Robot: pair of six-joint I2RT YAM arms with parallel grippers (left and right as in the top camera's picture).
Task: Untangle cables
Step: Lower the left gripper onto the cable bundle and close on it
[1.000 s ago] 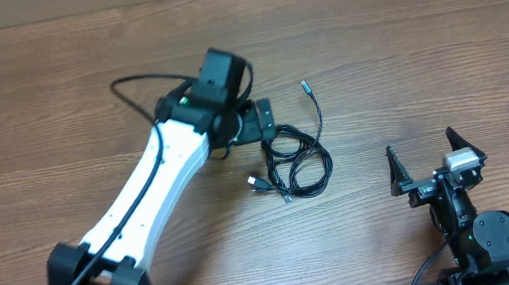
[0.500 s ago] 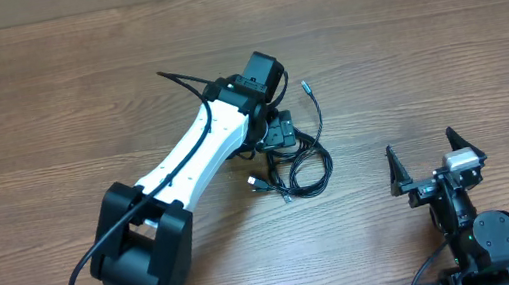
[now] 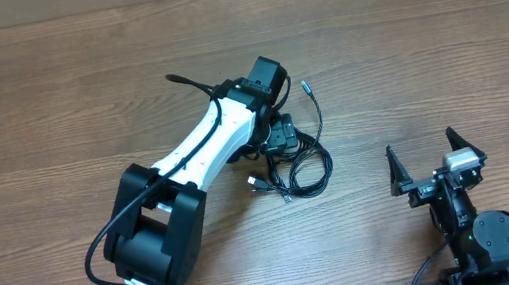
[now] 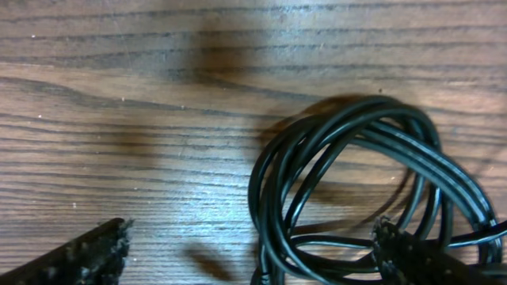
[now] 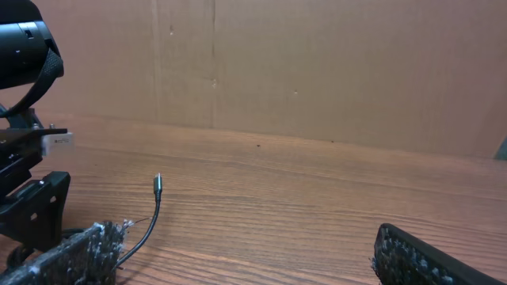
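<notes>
The cables (image 3: 304, 167) lie as a tangled coil of thin black cord in the middle of the table. One silver plug end (image 3: 305, 84) points away from the coil and two more plug ends (image 3: 254, 181) lie at its near left. My left gripper (image 3: 281, 141) is down at the coil's far left edge. In the left wrist view the cables (image 4: 356, 174) loop close under the left gripper (image 4: 249, 257), which is open. One fingertip (image 4: 87, 253) rests off the coil and the other sits over the strands. My right gripper (image 3: 425, 155) stands open, apart from the cables, at the near right.
The white left arm (image 3: 201, 155) stretches from its base (image 3: 153, 243) at the near left diagonally to the coil. In the right wrist view the open right gripper (image 5: 249, 257) faces a plug end (image 5: 158, 184), the left gripper's black body (image 5: 28, 198) and a cardboard wall (image 5: 317, 63) behind the table.
The left arm has swung to the right and its gripper has come onto the coil's far left edge. The cables and the right arm have not moved.
</notes>
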